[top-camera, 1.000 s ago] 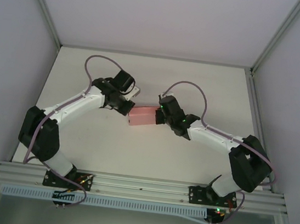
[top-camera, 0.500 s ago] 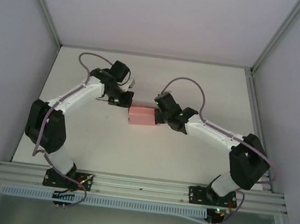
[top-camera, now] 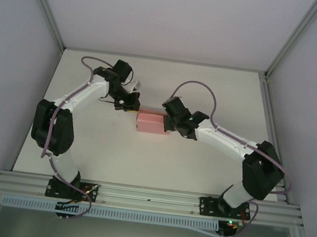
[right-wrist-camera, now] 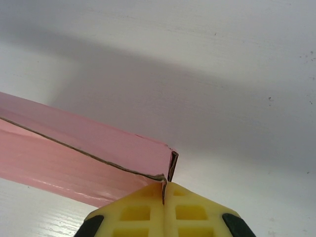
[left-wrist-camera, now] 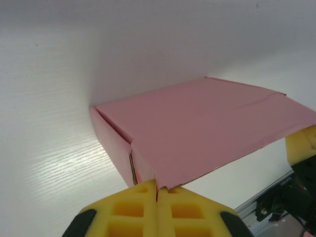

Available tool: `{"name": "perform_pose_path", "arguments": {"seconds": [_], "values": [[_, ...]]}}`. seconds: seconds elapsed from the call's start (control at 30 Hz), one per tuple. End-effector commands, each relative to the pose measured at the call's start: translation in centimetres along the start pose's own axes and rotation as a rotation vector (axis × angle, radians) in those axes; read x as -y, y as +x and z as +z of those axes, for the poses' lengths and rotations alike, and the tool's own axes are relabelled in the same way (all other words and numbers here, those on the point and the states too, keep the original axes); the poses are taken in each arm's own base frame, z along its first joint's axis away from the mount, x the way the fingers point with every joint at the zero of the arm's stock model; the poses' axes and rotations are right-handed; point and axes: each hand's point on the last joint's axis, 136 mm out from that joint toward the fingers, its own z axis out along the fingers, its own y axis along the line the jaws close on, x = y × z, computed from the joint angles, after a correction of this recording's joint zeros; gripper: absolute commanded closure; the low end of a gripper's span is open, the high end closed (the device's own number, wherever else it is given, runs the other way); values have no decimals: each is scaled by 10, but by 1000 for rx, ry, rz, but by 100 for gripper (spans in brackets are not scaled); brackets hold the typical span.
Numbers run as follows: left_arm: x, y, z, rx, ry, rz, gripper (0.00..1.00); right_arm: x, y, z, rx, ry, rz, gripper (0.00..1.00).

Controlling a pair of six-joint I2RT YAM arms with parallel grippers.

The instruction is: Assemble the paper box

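The left arm [top-camera: 79,97] and right arm [top-camera: 228,142] share one build: white tubular links between bulky black joint housings, each rising from a black base [top-camera: 61,187] studded with small screws. A thin mauve cable [top-camera: 98,63] loops loosely along each arm. The left claw [left-wrist-camera: 157,190] and right claw [right-wrist-camera: 164,188] carry yellow pads [left-wrist-camera: 128,210] moulded with square recesses, flanked by dark grey-green corners.
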Motion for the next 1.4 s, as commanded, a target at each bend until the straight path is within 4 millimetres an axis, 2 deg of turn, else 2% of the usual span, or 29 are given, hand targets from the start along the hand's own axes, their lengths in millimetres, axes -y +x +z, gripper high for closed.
{"name": "perform_pose_path", "arguments": {"seconds": [0.0, 0.1, 0.23, 0.33, 0.4, 0.5, 0.6, 0.77, 0.8, 0.83, 0.93, 1.03, 1.13, 1.23, 1.37], "values": [[1, 10, 10, -24, -50, 123, 100, -13, 21, 7, -50, -48, -40, 100], [-19, 22, 25, -23, -190, 175, 100, -16, 20, 8, 0, -87, -54, 100], [-19, 34, 39, 15, -206, 207, 100, -23, 33, 14, 45, -144, -117, 100], [-24, 45, 45, 24, -212, 201, 100, -19, 44, 15, 32, -132, -152, 98], [-27, 52, 50, 19, -213, 206, 100, -13, 44, 13, 30, -107, -148, 96], [-27, 63, 62, -3, -206, 229, 100, -16, 38, 6, 40, -118, -147, 90], [-26, 63, 68, -11, -208, 229, 100, -17, 27, 1, 58, -119, -76, 82], [-23, 54, 57, 28, -232, 236, 100, -22, 5, -19, 92, -131, -36, 62], [-23, 53, 56, 28, -235, 236, 100, -20, -1, -23, 109, -127, -28, 56], [-22, 53, 56, 24, -236, 234, 100, -17, -7, -28, 130, -124, -7, 45], [-21, 52, 57, 27, -234, 231, 100, -12, -19, -39, 172, -149, 47, 37], [-19, 49, 55, 39, -229, 229, 100, -4, -27, -43, 183, -183, 135, 34], [-18, 46, 55, 49, -228, 235, 100, 16, -32, -37, 187, -157, 236, 34], [-18, 45, 57, 40, -229, 237, 100, 31, -32, -24, 158, -164, 335, 41], [-18, 45, 59, 36, -228, 244, 100, 32, -18, -4, 89, -176, 336, 48]]}}
